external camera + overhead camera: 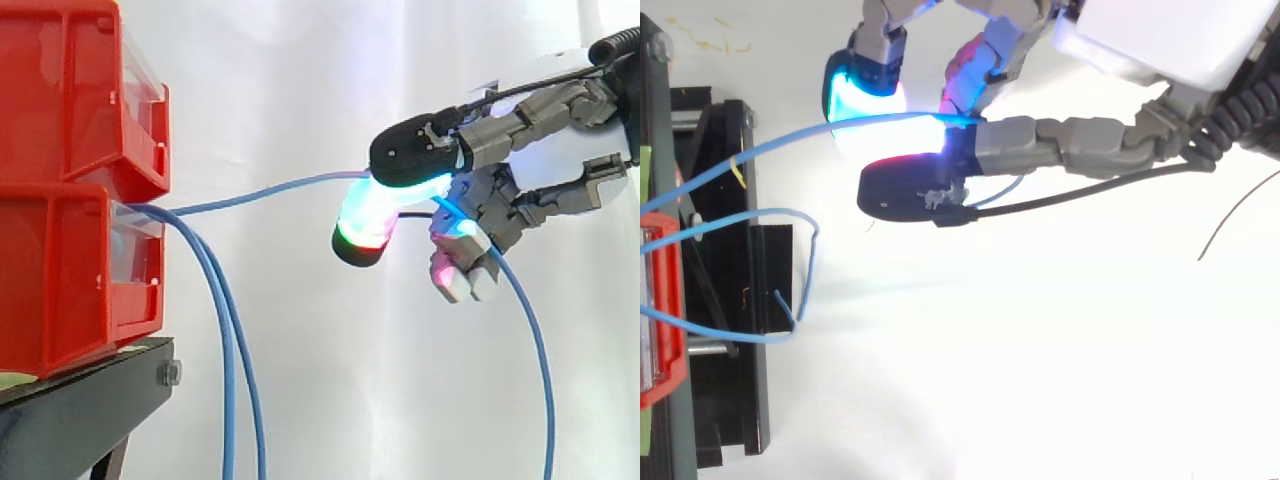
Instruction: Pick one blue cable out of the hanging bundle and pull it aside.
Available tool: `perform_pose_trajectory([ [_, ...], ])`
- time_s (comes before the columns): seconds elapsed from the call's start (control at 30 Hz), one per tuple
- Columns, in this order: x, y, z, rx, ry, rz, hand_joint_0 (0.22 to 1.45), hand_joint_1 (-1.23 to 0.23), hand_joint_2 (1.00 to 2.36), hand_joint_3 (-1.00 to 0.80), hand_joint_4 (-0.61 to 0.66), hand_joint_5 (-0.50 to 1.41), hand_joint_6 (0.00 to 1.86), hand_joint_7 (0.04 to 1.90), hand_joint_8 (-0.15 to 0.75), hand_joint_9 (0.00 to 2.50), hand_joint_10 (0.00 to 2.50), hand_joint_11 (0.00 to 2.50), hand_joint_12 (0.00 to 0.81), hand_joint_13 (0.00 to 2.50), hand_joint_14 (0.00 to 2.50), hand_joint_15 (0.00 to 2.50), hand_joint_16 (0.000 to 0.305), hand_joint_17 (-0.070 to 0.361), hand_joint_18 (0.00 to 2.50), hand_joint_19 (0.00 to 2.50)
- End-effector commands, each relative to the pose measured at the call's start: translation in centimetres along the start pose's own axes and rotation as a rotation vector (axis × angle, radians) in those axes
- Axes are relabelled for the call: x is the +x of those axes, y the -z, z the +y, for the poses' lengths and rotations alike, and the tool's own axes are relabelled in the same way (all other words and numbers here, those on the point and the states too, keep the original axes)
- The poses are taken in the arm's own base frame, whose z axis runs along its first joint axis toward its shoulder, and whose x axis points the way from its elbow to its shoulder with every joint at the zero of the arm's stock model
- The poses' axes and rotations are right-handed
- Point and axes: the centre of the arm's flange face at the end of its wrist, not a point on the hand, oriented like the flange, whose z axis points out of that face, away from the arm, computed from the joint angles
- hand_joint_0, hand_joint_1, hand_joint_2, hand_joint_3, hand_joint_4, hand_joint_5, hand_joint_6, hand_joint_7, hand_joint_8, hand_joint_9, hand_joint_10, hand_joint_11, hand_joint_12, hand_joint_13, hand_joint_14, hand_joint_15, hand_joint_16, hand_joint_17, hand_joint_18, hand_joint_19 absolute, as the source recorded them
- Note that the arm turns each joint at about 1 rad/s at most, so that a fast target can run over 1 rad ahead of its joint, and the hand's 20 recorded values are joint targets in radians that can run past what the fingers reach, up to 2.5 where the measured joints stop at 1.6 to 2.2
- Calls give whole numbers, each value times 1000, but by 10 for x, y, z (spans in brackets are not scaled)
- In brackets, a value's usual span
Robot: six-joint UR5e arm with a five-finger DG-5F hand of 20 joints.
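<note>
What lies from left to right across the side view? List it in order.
red bins → hanging blue cables → hand, pinching one blue cable that stretches across from the bins.

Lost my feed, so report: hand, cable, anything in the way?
Hand shut, fingers pinching one blue cable. Cable drawn sideways from the red bins, apart from the hanging cables. No obstruction seen.

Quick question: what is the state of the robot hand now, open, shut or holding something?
Hand: shut, pinching one thin blue cable that runs from the red plastic bins.
</note>
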Motion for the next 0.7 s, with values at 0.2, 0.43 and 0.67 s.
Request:
perform_pose_trajectory([
  [0.2,0,1,0,4,-21,1,571,-655,1012,-337,-56,-156,918,814,276,1038,18,625,356,767,15,404,42,95,624,583],
  [0.43,0,1,0,3,-21,3,539,-566,1008,-399,-35,-155,911,779,277,1029,18,638,358,750,17,433,45,101,605,609],
  [0.67,1,1,1,1,-21,3,513,-485,1002,-461,-20,-150,899,785,287,1036,21,648,366,760,17,480,48,108,586,625],
])
